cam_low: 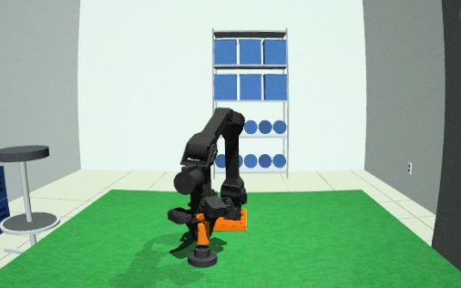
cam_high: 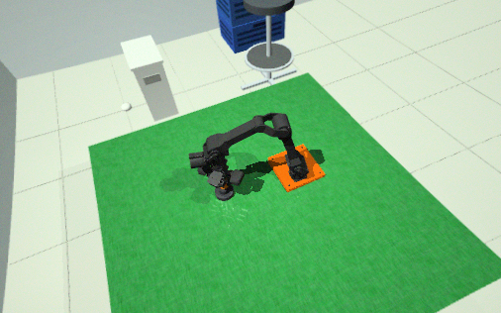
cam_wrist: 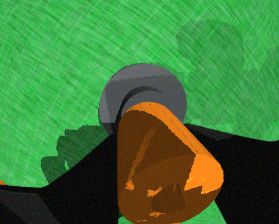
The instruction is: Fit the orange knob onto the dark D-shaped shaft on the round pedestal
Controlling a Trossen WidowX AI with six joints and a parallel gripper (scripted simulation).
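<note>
Beneath the orange knob (cam_low: 203, 233) (cam_wrist: 160, 165), 1 shaft's flat side hides.

Blue-binned metal shelf rack (cam_low: 287, 109) against a pale wall (cam_low: 148, 91), black-seated stool (cam_high: 268, 6) (cam_low: 21, 153) opposite white cabinet (cam_high: 143, 52).
</note>
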